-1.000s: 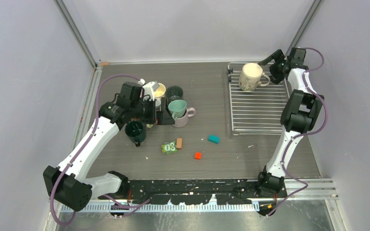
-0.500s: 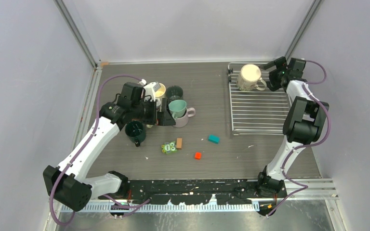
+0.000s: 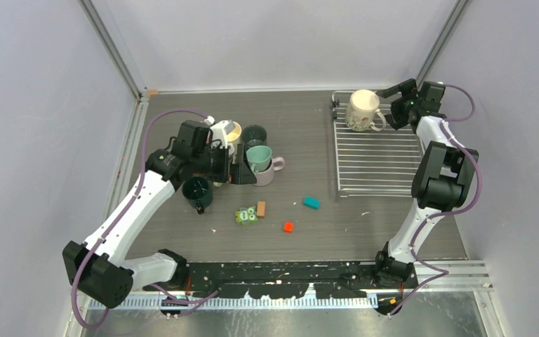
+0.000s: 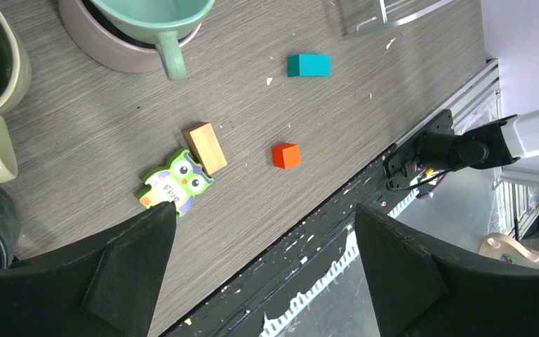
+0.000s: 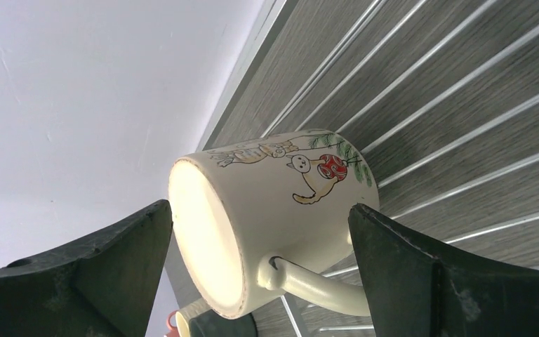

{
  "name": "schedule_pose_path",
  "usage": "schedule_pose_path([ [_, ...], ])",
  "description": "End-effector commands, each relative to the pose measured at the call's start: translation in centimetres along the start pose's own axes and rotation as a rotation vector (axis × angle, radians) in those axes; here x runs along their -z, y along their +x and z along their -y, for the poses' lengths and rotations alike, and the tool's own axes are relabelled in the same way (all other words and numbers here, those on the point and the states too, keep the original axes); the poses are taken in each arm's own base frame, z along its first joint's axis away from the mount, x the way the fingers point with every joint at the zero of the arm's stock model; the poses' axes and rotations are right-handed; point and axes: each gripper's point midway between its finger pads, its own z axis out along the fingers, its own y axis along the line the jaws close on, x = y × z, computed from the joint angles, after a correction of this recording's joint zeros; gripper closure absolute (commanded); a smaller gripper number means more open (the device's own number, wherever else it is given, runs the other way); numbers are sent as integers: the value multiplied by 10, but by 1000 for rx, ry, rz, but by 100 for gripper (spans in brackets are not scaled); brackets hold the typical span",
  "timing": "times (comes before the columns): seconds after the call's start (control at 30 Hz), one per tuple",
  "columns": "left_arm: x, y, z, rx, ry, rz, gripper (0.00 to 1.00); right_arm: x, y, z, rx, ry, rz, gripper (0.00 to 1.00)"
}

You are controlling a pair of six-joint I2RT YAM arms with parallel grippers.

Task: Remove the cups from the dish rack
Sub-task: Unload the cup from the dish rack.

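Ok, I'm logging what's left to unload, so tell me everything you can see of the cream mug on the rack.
The cream mug looks like glazed ceramic, pale inside, with one loop handle and a painted cat, red ball and green sprigs on its side. It appears empty and stands mouth up on the bars at the far left corner of the dish rack, the only mug there. Its handle points towards the right gripper, whose open fingers flank it without visibly touching.

Toward the middle of the grey counter's (image 3: pixel 309 140) near edge lie four small toys. A green owl piece (image 3: pixel 245 216) sits right against a tan wooden block (image 3: pixel 261 209). An orange cube (image 3: pixel 288 227) lies nearer the edge, and a teal block (image 3: pixel 311 203) lies farther toward the right edge.
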Motion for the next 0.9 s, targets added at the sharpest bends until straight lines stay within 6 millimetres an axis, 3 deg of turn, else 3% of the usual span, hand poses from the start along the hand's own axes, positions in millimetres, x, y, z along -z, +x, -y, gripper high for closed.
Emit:
schedule_pose_path([
  [0.0,5,-12,12,-50,41,42,0,19,-7,-36,65,-103,30,0],
  [0.4,3,-10,15,-52,49,32,0,47,21,-39,121,-129,6,0],
  [0.7,3,-9,15,-54,46,29,0,47,48,-41,236,-96,-42,0],
  [0.87,3,-9,15,-55,47,29,0,47,68,-38,386,-13,-72,0],
])
